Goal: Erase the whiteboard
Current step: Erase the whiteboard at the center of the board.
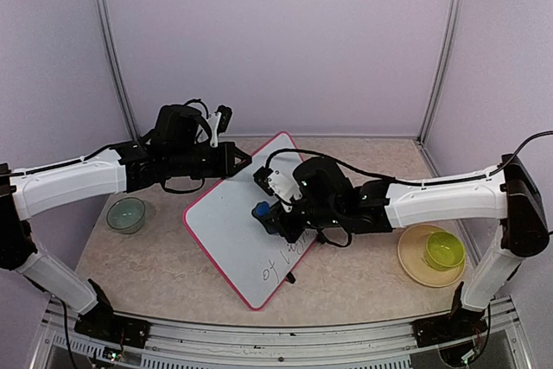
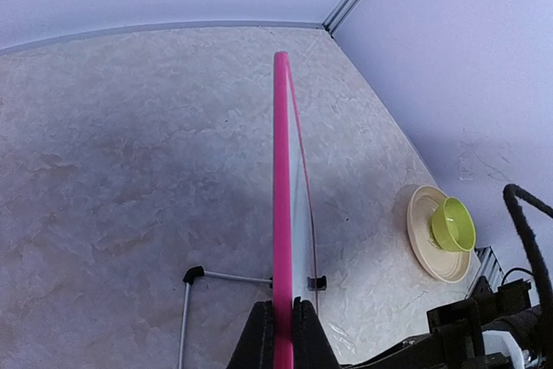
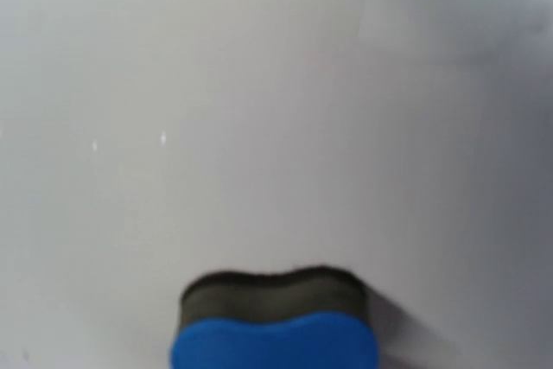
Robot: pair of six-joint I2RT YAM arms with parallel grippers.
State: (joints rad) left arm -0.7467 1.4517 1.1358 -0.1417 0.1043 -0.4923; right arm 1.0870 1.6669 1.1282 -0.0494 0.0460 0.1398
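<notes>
The whiteboard stands tilted in the middle of the worktop, between the two arms, with its pink rim running all round it. The left claw is pressed together on the board's far top edge. In the left wrist view the rim sits pinched between the two dark fingers, and a wire stand shows behind the board. The right claw pinches a blue eraser over the upper middle of the white face. In the blurred right wrist view the eraser's dark felt seems to lie against the board, though contact is hard to confirm. Dark handwriting remains near the board's near right corner. A green glass bowl sits well to the left. On the right, a lime cup rests on a yellow plate.
</notes>
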